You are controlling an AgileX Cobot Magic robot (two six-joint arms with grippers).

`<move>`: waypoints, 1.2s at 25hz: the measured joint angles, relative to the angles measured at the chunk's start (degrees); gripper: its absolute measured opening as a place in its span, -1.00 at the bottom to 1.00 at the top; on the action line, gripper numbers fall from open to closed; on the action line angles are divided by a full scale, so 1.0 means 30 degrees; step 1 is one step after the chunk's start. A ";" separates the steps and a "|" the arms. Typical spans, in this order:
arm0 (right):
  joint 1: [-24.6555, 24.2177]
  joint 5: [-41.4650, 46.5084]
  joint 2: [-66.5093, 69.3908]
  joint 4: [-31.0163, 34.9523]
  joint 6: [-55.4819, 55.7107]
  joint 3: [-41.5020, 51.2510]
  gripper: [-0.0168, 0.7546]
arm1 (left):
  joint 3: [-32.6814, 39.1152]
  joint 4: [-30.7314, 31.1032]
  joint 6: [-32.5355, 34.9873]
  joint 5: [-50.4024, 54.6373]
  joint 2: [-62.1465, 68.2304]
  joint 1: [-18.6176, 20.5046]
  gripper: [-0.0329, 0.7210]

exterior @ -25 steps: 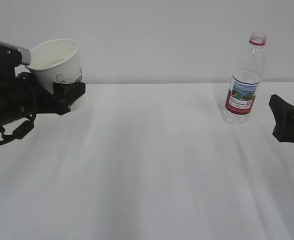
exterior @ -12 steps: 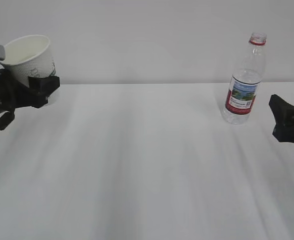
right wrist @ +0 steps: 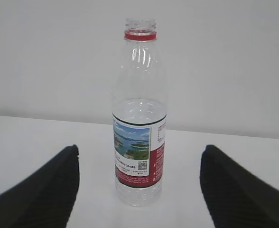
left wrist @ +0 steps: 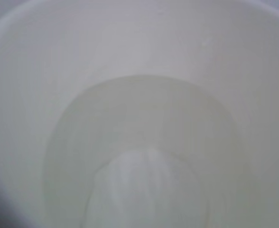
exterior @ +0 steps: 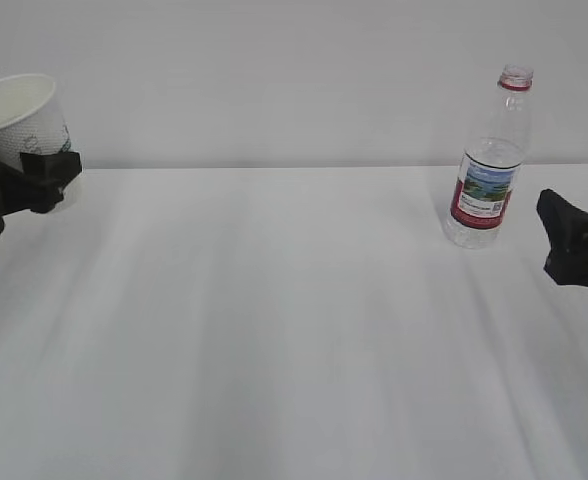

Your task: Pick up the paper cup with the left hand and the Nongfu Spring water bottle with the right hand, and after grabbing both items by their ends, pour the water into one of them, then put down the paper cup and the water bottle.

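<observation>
At the far left of the exterior view, the paper cup (exterior: 19, 112) is held off the table and tilted slightly, mouth up. My left gripper (exterior: 46, 172) is shut on its lower part, with one black finger across the side. The cup's cream inside (left wrist: 139, 95) fills the left wrist view. A paler patch lies at its bottom; I cannot tell whether that is water. The Nongfu Spring water bottle (exterior: 488, 160) stands upright and uncapped on the table. My right gripper (exterior: 550, 236) is open just right of it, not touching. The bottle (right wrist: 139, 142) stands ahead, centred between the right fingers (right wrist: 44, 190).
The white table (exterior: 294, 330) runs from the back wall to the near edge. Only the bottle stands on it. A plain pale wall (exterior: 274, 80) closes the back. Most of the left arm is out of frame.
The left arm has carried the cup leftward to the frame's edge and slightly down. The bottle and right gripper have not moved.
</observation>
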 joint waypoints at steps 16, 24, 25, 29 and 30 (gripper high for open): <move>0.0000 0.0000 0.0000 -0.0414 0.0034 0.0000 0.58 | 0.0000 -0.2203 0.1429 -0.3434 0.3764 0.0000 0.44; 0.0000 0.0000 0.0000 -0.0412 0.0034 0.0000 0.58 | -0.0158 -0.3529 0.2045 -0.4232 0.4306 0.0000 0.44; 0.0000 0.0000 0.0000 -0.0412 0.0034 0.0000 0.58 | -0.0297 -0.3556 0.2129 -0.4232 0.4350 0.0000 0.44; 0.0000 0.0000 0.0000 -0.0412 0.0034 0.0000 0.58 | -0.1072 -0.3602 0.2324 -0.4232 0.4685 0.0000 0.44; 0.0000 0.0000 0.0000 -0.0412 0.0034 0.0000 0.58 | -0.1292 -0.3602 0.2338 -0.4232 0.4768 0.0000 0.44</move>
